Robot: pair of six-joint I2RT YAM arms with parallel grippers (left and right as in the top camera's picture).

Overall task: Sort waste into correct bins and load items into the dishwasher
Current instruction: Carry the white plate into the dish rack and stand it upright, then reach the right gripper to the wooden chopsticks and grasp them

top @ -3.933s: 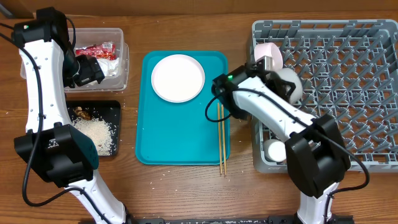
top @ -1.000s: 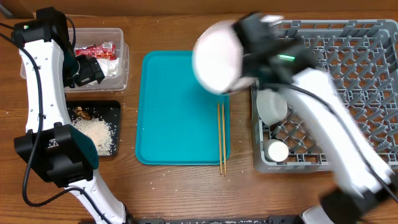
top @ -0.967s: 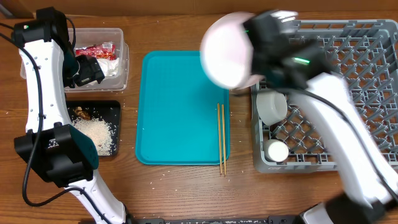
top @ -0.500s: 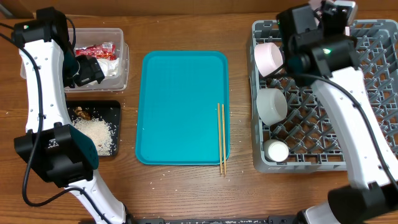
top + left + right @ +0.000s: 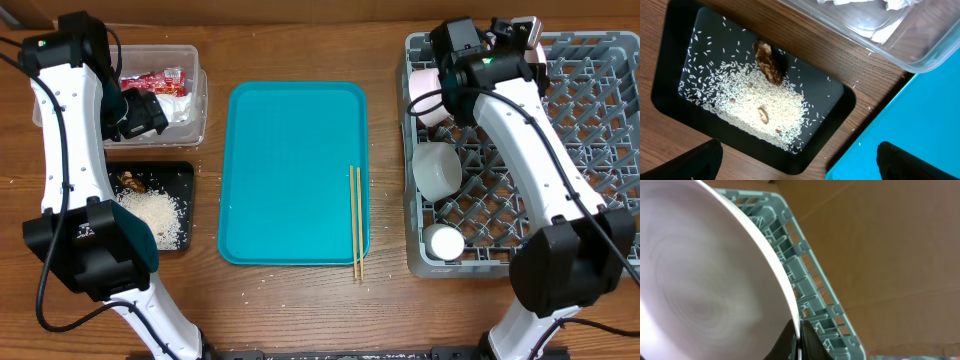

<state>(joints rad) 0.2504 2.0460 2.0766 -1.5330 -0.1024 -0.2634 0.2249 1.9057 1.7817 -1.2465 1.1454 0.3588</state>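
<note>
My right gripper (image 5: 799, 341) is shut on the rim of the round pale plate (image 5: 700, 280) and holds it on edge over the far left part of the grey dish rack (image 5: 585, 150); in the overhead view this gripper (image 5: 515, 40) mostly hides the plate. The pinkish-white bowl (image 5: 430, 95), blue-grey bowl (image 5: 437, 170) and white cup (image 5: 443, 242) sit in the rack's left column. Two chopsticks (image 5: 355, 222) lie on the teal tray's right edge. My left gripper (image 5: 800, 167) is open and empty above the black tray (image 5: 670, 95), which holds rice (image 5: 755, 100) and a brown lump (image 5: 769, 62).
The clear tub (image 5: 195, 125) at the far left holds the red-and-white wrapper (image 5: 152, 82) and the white napkin (image 5: 182, 108). The teal tray (image 5: 290, 170) lies between the bins and the rack. A few rice grains lie on the table near its left edge.
My right arm has lifted the plate off the teal tray and carried it right and back to the rack's far left part. The left arm has not moved.
</note>
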